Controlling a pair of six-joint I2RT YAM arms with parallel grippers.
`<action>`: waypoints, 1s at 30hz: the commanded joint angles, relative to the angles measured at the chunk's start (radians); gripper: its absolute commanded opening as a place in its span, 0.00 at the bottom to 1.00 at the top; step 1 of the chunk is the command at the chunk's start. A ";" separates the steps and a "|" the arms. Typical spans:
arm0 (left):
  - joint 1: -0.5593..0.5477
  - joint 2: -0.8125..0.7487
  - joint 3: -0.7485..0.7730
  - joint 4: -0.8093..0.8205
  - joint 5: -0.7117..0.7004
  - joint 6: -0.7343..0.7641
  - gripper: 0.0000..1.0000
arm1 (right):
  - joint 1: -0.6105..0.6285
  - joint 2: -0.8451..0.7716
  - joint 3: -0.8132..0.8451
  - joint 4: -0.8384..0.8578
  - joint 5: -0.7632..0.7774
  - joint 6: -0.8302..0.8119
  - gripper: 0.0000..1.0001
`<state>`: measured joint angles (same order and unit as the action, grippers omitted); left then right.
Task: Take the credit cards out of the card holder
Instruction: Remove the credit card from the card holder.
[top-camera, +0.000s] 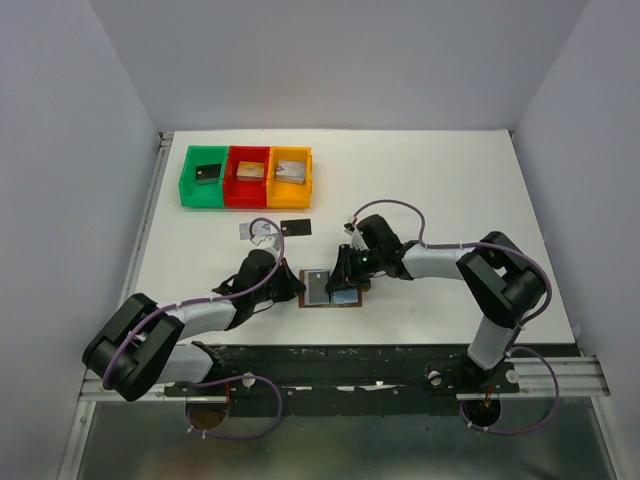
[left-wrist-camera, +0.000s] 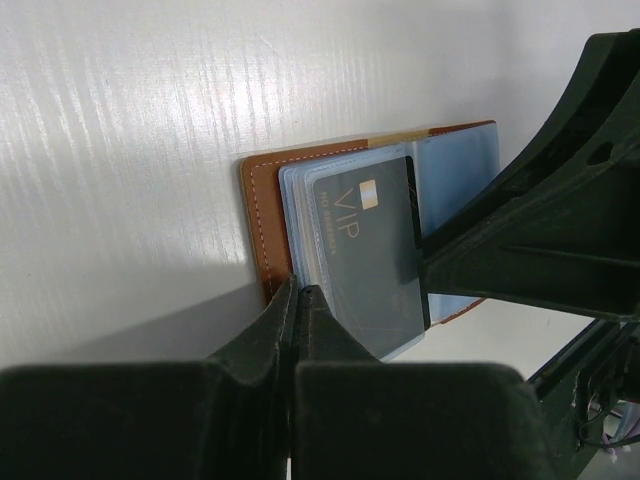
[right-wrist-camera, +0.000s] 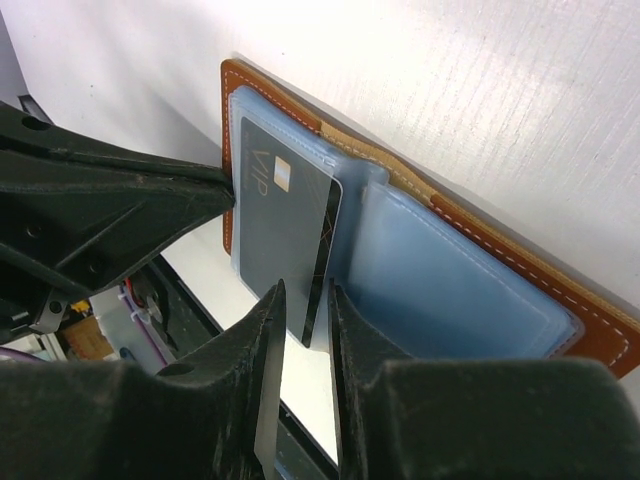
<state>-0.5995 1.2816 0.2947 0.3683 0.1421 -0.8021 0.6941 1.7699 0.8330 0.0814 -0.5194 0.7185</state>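
Observation:
The card holder (top-camera: 332, 303) (left-wrist-camera: 262, 205) (right-wrist-camera: 480, 232), brown leather with light blue lining, lies open on the table between both arms. A dark grey credit card (top-camera: 317, 286) (left-wrist-camera: 365, 260) (right-wrist-camera: 285, 225) marked VIP sticks partly out of its left pocket. My right gripper (top-camera: 346, 279) (right-wrist-camera: 305, 292) is open a little, its fingers standing either side of that card's lifted edge with gaps showing. My left gripper (top-camera: 297, 286) (left-wrist-camera: 298, 290) is shut on the holder's left edge. A black card (top-camera: 297, 227) and a grey one (top-camera: 247, 231) lie loose behind.
Green (top-camera: 204, 176), red (top-camera: 248, 176) and orange (top-camera: 290, 177) trays stand at the back left, each holding a small block. The two grippers face each other closely over the holder. The table's front edge lies just below the holder.

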 joint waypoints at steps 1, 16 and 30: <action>-0.008 0.027 -0.020 0.014 -0.019 0.000 0.00 | 0.005 0.029 0.014 0.038 -0.024 0.022 0.31; -0.028 0.059 -0.014 0.029 -0.021 -0.006 0.00 | 0.004 -0.023 -0.037 0.119 -0.022 0.071 0.30; -0.028 0.027 -0.034 0.003 -0.061 -0.025 0.00 | -0.001 -0.056 -0.058 0.101 0.010 0.053 0.07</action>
<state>-0.6170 1.3190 0.2916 0.4248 0.1158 -0.8169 0.6933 1.7519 0.7849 0.1596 -0.5293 0.7849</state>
